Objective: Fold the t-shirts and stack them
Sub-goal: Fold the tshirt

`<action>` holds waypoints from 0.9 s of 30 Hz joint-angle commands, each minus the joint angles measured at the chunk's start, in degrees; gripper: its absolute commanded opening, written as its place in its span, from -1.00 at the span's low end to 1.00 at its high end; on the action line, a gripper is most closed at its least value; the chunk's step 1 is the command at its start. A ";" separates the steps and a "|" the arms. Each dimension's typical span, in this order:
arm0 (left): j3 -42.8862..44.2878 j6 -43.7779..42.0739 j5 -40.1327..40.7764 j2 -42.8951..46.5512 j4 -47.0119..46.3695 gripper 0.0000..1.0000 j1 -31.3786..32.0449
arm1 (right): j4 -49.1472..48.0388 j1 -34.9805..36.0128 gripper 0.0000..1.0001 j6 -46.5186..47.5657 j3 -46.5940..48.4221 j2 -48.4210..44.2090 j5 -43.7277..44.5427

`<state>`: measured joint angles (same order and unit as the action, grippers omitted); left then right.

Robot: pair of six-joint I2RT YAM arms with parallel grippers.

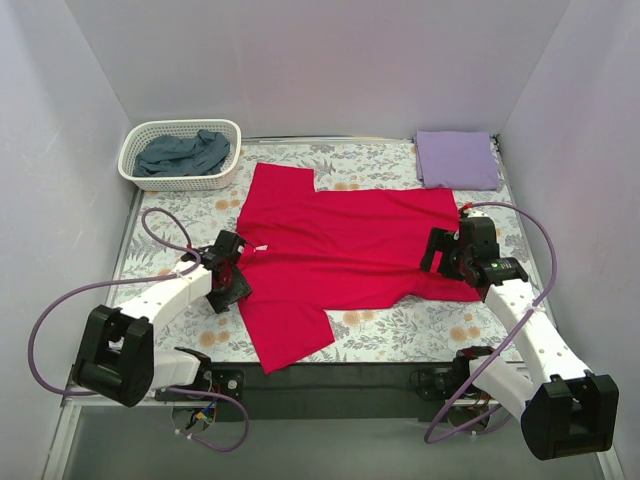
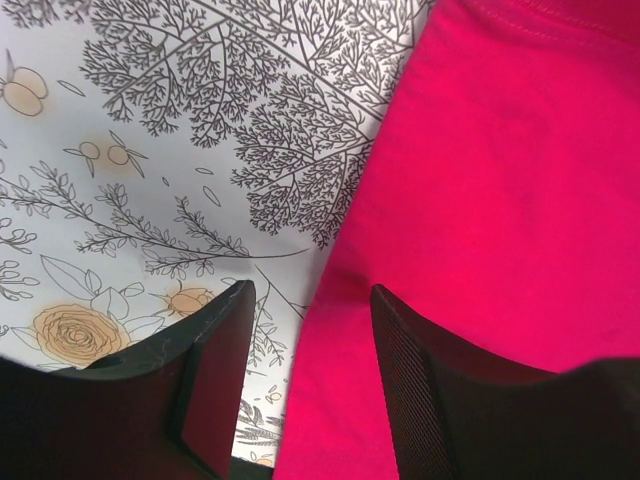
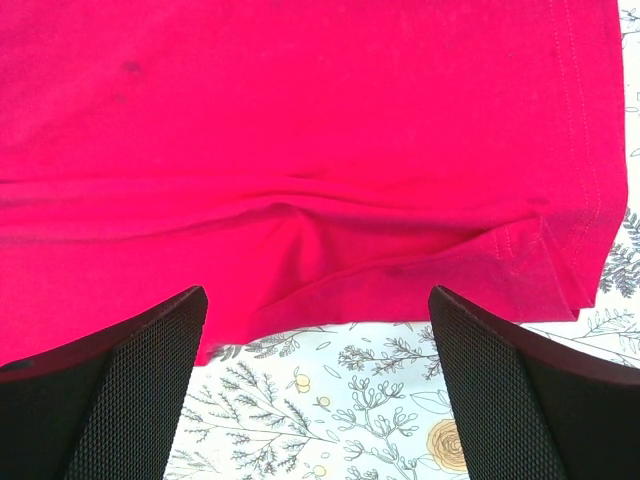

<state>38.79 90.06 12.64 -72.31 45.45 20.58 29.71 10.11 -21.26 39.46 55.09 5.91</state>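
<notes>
The crimson red t-shirt (image 1: 350, 245) lies spread flat on the floral covering, one sleeve toward the back and one toward the front. My left gripper (image 1: 228, 270) is low at its left edge. In the left wrist view that gripper (image 2: 312, 290) has its jaws apart, one finger over the red cloth (image 2: 500, 180) and the other over the covering, straddling the edge. My right gripper (image 1: 452, 255) hangs at the shirt's right end. The right wrist view shows it (image 3: 318, 295) wide open just short of a rumpled edge of the red shirt (image 3: 300, 120), holding nothing. A folded lavender t-shirt (image 1: 457, 158) rests at the back right.
A white basket (image 1: 176, 181) at the back left holds the crumpled slate blue-grey t-shirt (image 1: 185, 152). Grey walls close in the table on three sides. Bare floral covering (image 1: 420, 330) shows in front of the red shirt. Purple cables loop beside both arms.
</notes>
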 commanded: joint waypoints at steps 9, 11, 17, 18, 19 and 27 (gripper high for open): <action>-2.92 1.87 0.36 -2.92 -3.62 -0.36 2.01 | -0.27 -0.53 0.57 -0.98 -0.62 -1.74 5.59; -3.54 2.14 0.10 -2.31 -4.32 -0.51 2.18 | 0.25 -0.62 0.56 -1.33 -0.70 -1.83 7.96; -4.07 2.57 0.71 -0.29 -4.76 -1.00 2.19 | 3.50 -3.86 0.53 -2.47 -1.67 -1.57 11.58; -4.07 2.75 1.06 0.15 -4.67 -1.00 2.19 | 4.38 -5.61 0.52 -2.74 -1.76 -1.48 11.40; -4.07 3.01 1.59 1.11 -4.32 -1.00 2.19 | 4.65 -6.67 0.53 -2.74 -1.84 -1.48 11.32; -5.47 2.84 1.86 5.51 -6.34 -1.00 2.19 | 4.74 -15.89 0.28 -4.49 -1.42 2.21 9.12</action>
<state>34.11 92.44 13.04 -69.23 40.16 22.55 34.30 -3.18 -24.10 36.73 56.07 15.57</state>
